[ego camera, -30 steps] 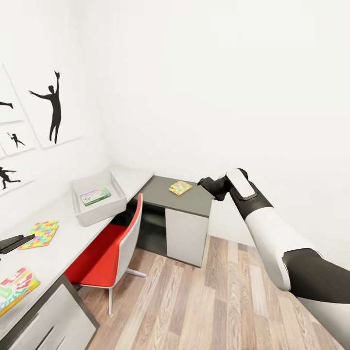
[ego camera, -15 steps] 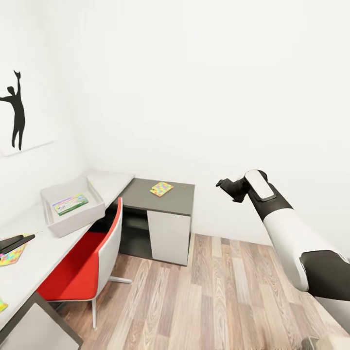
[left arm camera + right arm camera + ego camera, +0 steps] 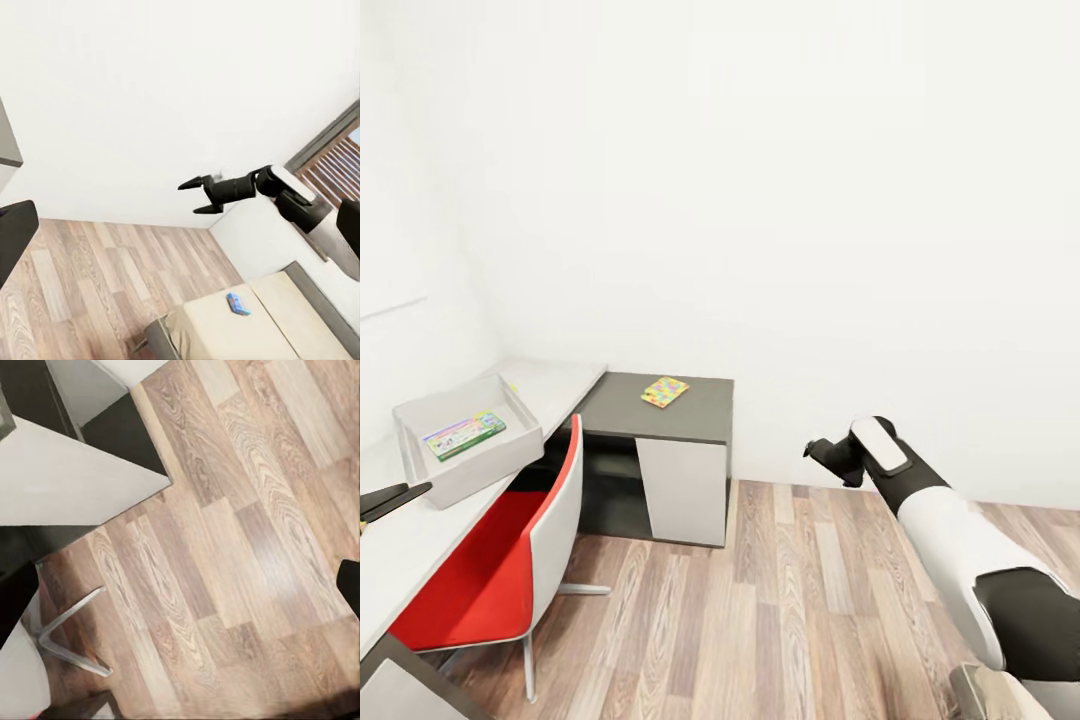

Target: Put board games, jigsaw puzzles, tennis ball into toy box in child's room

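Right gripper [image 3: 822,452] is hanging out over the plank floor [image 3: 780,620], and from the left wrist camera its two fingers are splayed apart with nothing between them [image 3: 196,196]. Left gripper [image 3: 390,497] is just poking in at the edge of the head view, dark fingers spread wide apart over the table [image 3: 400,570], most of it cut off. Toy box [image 3: 510,455] is sitting on the table with a pale green-edged game [image 3: 464,435] lying flat inside. One puzzle [image 3: 665,391] is resting on the lower dark desk [image 3: 620,410], well apart from the box. Red chair [image 3: 510,560] is tucked between table and desk, hiding part of the table's front. Over on the left wrist camera, a small blue game [image 3: 239,304] is lying on the bed [image 3: 225,330], too tiny to read.
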{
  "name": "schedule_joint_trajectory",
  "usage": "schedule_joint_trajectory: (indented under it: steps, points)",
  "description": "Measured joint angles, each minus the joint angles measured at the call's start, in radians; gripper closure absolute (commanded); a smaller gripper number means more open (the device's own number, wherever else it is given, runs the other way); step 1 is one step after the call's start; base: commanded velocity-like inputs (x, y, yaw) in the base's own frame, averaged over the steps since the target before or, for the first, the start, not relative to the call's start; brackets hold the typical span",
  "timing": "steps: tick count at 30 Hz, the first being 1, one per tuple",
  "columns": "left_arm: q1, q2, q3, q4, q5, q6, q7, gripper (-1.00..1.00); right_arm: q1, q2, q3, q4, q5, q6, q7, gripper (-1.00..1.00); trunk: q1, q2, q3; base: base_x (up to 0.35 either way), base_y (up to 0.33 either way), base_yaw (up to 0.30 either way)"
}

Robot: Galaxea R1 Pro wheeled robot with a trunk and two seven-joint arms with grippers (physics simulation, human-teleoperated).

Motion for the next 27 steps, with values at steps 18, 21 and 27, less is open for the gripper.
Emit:
schedule_joint_trajectory:
  steps: [18, 21, 27]
  points:
    - [0.0, 0.0, -0.006, -0.001, -0.001, 0.0, 0.0, -1.0, 0.19, 0.163, 0.384, 0.261, 0.064, -0.297, 0.023, -1.0, 0.0, 0.0, 0.0, 0.0, 0.0, -0.004]
    - [0.0, 0.0, -0.008, -0.001, -0.003, -0.001, 0.0, -1.0, 0.213, 0.175, 0.424, 0.261, 0.069, -0.355, 0.056, -1.0, 0.0, 0.0, 0.0, 0.0, 0.0, 0.0]
    - [0.0, 0.0, -0.011, -0.002, -0.008, -0.001, 0.0, -1.0, 0.227, 0.175, 0.45, 0.267, 0.075, -0.393, 0.166, -1.0, 0.0, 0.0, 0.0, 0.0, 0.0, 0.0]
